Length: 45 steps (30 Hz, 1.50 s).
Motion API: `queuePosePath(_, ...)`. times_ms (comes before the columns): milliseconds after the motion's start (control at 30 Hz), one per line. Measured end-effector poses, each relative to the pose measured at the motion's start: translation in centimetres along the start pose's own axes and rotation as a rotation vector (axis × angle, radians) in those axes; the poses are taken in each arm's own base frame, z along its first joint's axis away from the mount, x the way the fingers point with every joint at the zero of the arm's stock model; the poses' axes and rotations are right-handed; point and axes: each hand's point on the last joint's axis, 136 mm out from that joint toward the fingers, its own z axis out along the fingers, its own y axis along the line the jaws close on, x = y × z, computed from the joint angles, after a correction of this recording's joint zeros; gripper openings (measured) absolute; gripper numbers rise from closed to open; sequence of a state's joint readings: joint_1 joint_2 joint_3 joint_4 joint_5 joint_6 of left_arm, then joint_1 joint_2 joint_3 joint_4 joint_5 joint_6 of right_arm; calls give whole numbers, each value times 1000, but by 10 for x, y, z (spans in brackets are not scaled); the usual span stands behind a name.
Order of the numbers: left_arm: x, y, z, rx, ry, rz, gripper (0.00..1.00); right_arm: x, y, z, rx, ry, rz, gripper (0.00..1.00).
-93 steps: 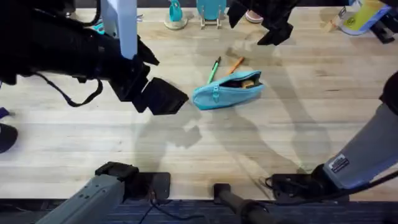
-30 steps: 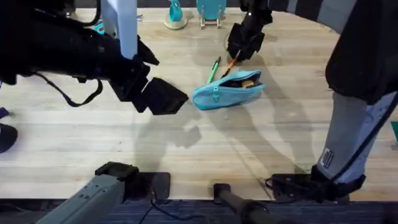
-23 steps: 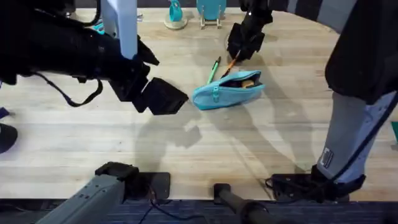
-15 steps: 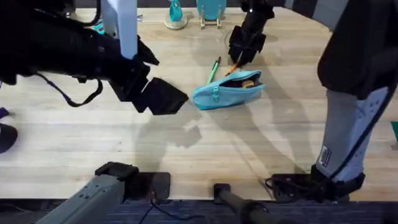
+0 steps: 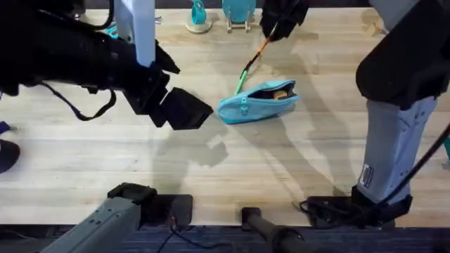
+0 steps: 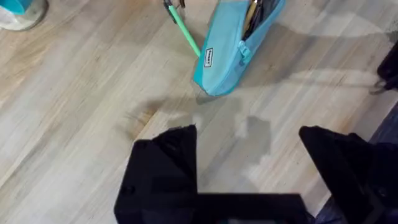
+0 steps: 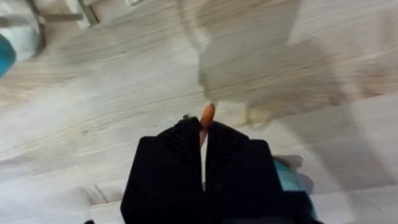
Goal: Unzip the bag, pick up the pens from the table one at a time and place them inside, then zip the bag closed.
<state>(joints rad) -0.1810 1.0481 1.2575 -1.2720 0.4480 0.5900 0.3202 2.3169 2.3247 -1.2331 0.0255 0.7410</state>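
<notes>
The light blue bag (image 5: 256, 103) lies mid-table with its zipper open and some items showing inside; the left wrist view shows the bag (image 6: 233, 46) as well. My right gripper (image 5: 275, 28) is shut on the orange pen (image 5: 261, 48), holding it tilted above the table behind the bag. In the right wrist view, the pen's orange end (image 7: 207, 115) pokes out between the shut fingers (image 7: 180, 149). The green pen (image 5: 241, 77) lies on the table just behind the bag, also seen as the green pen (image 6: 183, 28). My left gripper (image 5: 181, 109) hovers open left of the bag, fingers (image 6: 165, 168) wide apart.
Teal desk items (image 5: 199, 17) and a teal stand (image 5: 239, 13) sit along the table's back edge. Teal-handled scissors (image 5: 110, 30) peek out behind the left arm. The right arm's upright link (image 5: 390, 140) stands at the front right. Bare wood (image 5: 281, 169) lies in front of the bag.
The right gripper came down onto the orange pen, shut on it and lifted it up and back off the table. The left arm, bag and green pen stayed put.
</notes>
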Motion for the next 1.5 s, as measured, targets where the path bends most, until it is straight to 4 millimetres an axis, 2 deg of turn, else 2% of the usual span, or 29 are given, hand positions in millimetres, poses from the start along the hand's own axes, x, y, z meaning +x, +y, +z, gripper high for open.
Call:
queuePosePath(200,0,0,0,0,0,0,995,-12,-2,-34,18,-69,-16,31)
queuePosePath(433,0,0,0,0,0,0,995,-21,-1,-57,11,-121,-54,32)
queuePosePath(767,0,0,0,0,0,0,995,-20,-2,-65,14,-124,-61,32)
queuePosePath(967,0,0,0,0,0,0,995,-2,-20,-66,81,-46,-65,32)
queuePosePath(1067,0,0,0,0,0,0,995,2,-22,-66,91,-34,-66,32)
queuePosePath(1367,0,0,0,0,0,0,995,3,-23,-67,95,-30,-66,33)
queuePosePath(1500,0,0,0,0,0,0,995,2,-25,-78,91,-53,-62,33)
